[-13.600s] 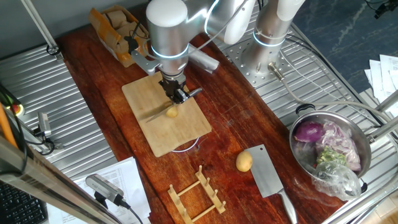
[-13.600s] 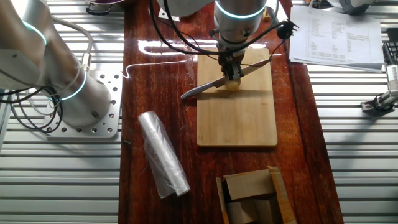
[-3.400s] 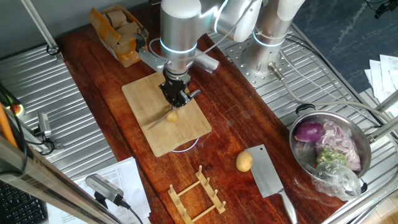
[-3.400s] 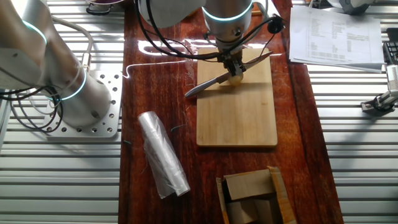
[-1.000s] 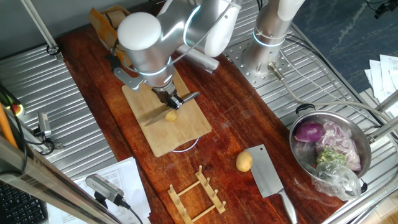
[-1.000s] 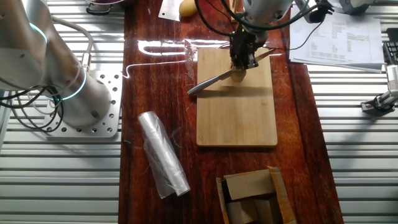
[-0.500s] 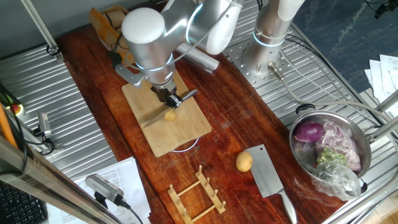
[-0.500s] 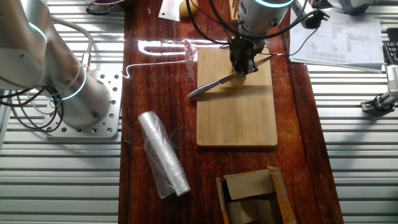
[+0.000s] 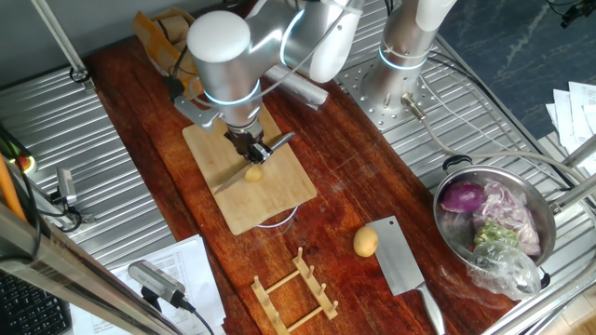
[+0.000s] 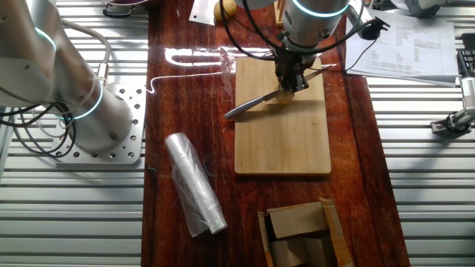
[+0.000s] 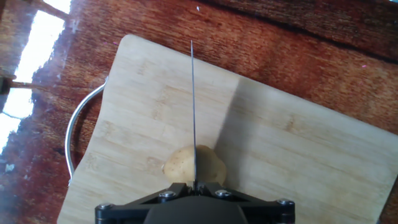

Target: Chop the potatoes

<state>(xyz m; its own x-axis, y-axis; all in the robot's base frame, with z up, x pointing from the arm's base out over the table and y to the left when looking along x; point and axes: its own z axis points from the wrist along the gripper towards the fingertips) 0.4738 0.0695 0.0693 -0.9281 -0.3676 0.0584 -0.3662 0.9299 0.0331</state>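
Observation:
A small yellow-tan potato (image 9: 253, 173) (image 10: 284, 95) (image 11: 193, 165) lies on the bamboo cutting board (image 9: 247, 209) (image 10: 282, 141) (image 11: 292, 162). My gripper (image 9: 253, 149) (image 10: 292, 80) (image 11: 194, 185) is directly above it, shut on a knife (image 9: 228, 179) (image 10: 256, 101). The thin blade (image 11: 193, 106) runs edge-on across the middle of the potato. A second whole potato (image 9: 365, 242) rests on the wooden table beside a cleaver (image 9: 400, 256), and it also shows at the top edge of the other fixed view as a potato (image 10: 225, 9).
A steel pot (image 9: 538, 244) at the right holds a purple onion (image 9: 463, 197) and scraps. A wooden rack (image 9: 293, 293) stands near the front edge. A cardboard box (image 9: 172, 42) (image 10: 300, 233) sits behind the board. A plastic roll (image 10: 194, 185) lies behind the board, to the right.
Over the last seconds the arm's upper body has swung to the left and then eased slightly right. The knife stays on the same potato, its angle only slightly changed.

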